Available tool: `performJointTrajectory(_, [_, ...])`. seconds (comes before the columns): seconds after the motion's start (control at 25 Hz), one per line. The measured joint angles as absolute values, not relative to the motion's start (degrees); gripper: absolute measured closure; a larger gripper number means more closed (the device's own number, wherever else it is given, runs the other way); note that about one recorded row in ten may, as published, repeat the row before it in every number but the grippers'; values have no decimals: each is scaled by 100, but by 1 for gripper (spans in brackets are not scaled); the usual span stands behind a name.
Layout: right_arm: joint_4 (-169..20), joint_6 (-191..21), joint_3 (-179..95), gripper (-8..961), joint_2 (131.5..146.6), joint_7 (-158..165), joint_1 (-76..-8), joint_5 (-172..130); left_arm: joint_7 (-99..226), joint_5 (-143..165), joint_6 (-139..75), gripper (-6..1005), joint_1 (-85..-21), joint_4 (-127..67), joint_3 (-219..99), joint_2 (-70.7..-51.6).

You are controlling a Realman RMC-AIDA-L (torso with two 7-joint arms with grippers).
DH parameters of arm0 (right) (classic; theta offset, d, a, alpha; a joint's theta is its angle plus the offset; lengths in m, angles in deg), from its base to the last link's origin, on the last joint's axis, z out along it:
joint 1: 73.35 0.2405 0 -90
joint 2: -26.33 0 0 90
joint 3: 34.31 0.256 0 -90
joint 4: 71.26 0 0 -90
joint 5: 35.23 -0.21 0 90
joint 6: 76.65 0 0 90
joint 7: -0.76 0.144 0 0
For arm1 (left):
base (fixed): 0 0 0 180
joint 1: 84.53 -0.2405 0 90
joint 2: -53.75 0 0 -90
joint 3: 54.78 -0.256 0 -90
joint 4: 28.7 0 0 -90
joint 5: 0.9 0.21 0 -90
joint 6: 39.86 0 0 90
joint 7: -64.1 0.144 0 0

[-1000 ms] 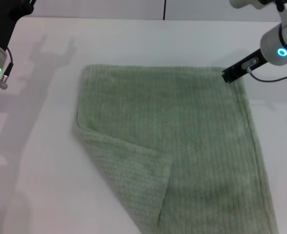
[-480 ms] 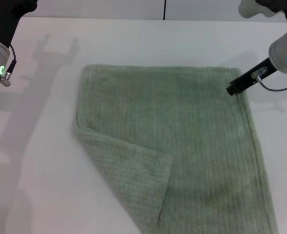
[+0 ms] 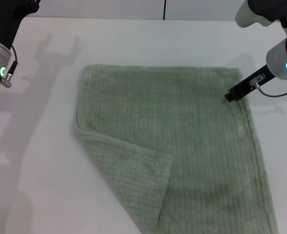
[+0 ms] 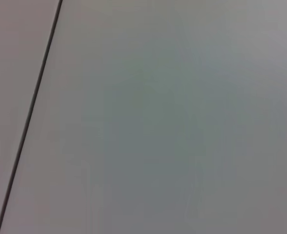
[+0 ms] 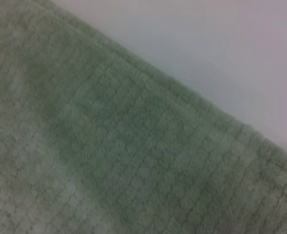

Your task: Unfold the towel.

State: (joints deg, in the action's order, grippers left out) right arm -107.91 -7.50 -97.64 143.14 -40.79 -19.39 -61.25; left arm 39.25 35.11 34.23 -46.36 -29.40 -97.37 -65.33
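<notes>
Now right tool [image 3: 230, 95] meets the towel [image 3: 182, 141] edge, opening hidden.

A smooth white table [image 3: 46, 161] carried one thing, a large sage-green ribbed terry towel [image 3: 192, 126] that lay flat across its middle and right. The towel's near left corner was folded over onto the cloth, and its near edge ran out of view. A thin dark seam crossed the table's far edge.
</notes>
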Motion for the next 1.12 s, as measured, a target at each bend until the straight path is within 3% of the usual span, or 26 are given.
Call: performJointTrajectory(1.12, [-10365,-1048,-9775,933,14249,-4239,-1819,-6124,3595,3723,3669,244,-4745,-2901,-9741,-6505])
